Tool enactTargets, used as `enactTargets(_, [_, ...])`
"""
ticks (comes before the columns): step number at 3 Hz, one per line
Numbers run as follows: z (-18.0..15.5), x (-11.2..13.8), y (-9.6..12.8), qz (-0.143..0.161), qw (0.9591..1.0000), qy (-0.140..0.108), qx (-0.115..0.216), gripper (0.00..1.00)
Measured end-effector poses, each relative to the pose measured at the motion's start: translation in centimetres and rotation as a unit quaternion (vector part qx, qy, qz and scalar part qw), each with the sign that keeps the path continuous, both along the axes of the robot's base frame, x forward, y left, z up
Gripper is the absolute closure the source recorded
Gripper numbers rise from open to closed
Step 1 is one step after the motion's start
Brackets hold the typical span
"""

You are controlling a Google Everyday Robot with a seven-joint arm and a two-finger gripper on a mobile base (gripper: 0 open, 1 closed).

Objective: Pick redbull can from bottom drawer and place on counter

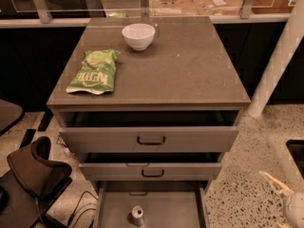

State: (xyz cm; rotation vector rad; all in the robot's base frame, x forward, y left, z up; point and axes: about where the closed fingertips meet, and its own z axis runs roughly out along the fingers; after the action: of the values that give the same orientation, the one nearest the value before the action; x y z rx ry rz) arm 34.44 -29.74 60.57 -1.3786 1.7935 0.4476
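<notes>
The redbull can [137, 215] stands upright on the grey floor of the open bottom drawer [166, 207], near its middle at the frame's lower edge. The counter [185, 68] is the flat grey-brown top of the cabinet. My gripper [274, 182] shows only as a pale finger and white body at the lower right corner, above the speckled floor. It is well to the right of the drawer and apart from the can.
A white bowl [138, 35] lies at the counter's back and a green chip bag [93, 72] at its front left. The two upper drawers [151, 139] [151, 171] are pulled partly out above the bottom one. A dark chair [33, 170] stands at left, a white post [278, 61] at right.
</notes>
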Motion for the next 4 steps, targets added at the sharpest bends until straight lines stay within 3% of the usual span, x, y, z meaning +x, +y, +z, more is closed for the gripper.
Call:
enactTargets(1, [-5.0,-1.1,0.6,0.013,0.9993,-0.014,0.032,0.0])
enactTargets(3, [-5.4,-0.7,0.8,0.013,0.9989,-0.015,0.043,0.0])
enactTargets(4, [-8.4,0.7,0.5,0.0,0.9979,-0.029,0.058,0.0])
